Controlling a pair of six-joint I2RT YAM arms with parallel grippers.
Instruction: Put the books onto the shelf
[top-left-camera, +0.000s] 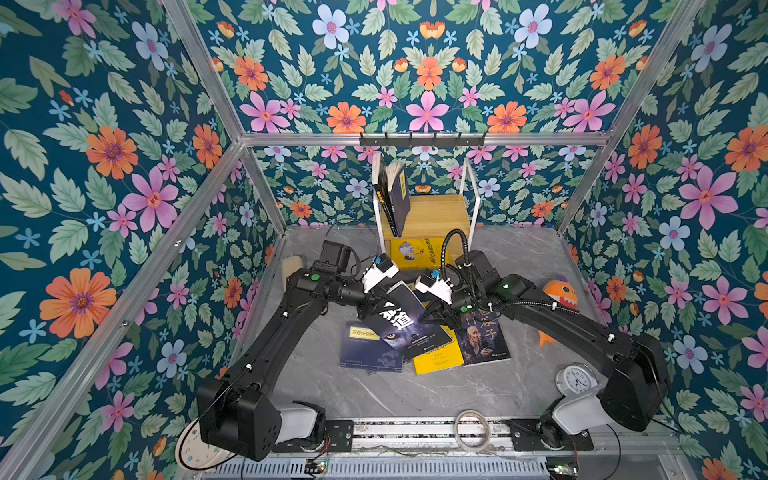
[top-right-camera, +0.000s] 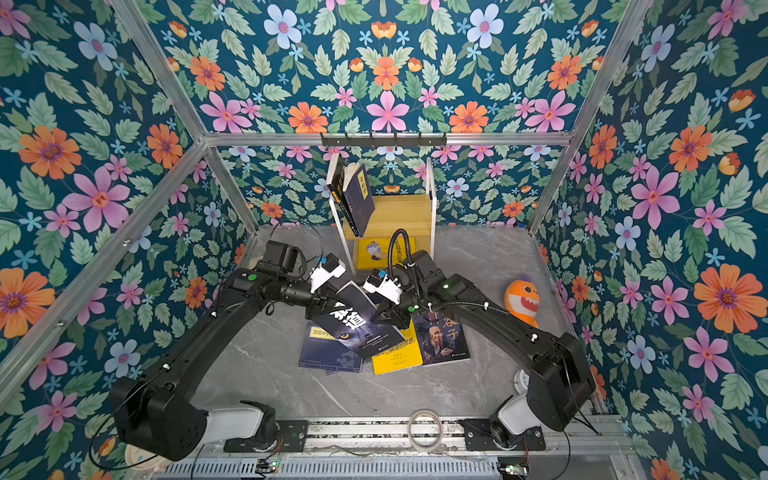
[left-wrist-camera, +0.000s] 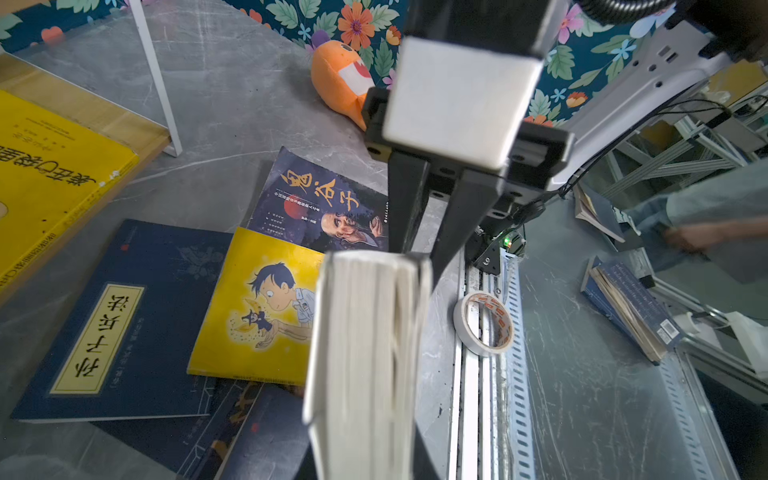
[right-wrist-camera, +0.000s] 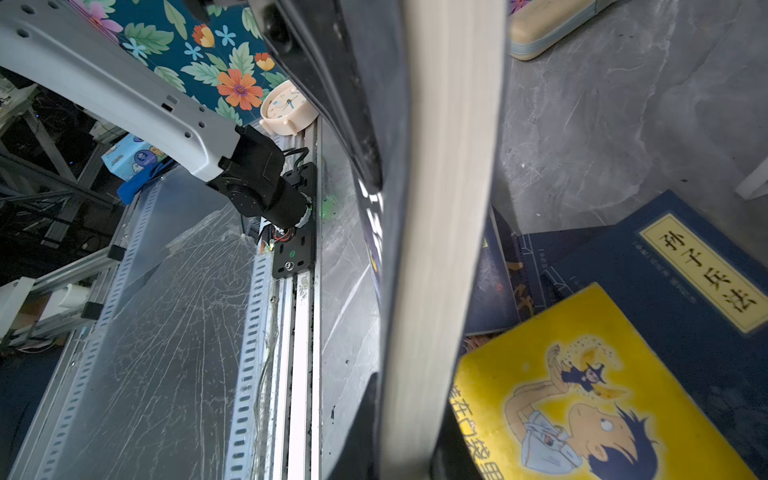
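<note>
Both grippers hold the dark wolf-face book tilted above the table. My left gripper is shut on its left end, and my right gripper is shut on its right edge. The book's pale page edge fills the left wrist view, and the page edge also fills the right wrist view. Under it lie a navy book with a yellow label, a yellow cartoon-boy book and an old-man portrait book. The shelf stands at the back. Navy books lean on its top board and a yellow book lies on the lower board.
An orange plush toy sits at the right wall, with a white clock nearer the front. A tape roll lies on the front rail. A black hook rail hangs above the shelf. A beige case lies at the left.
</note>
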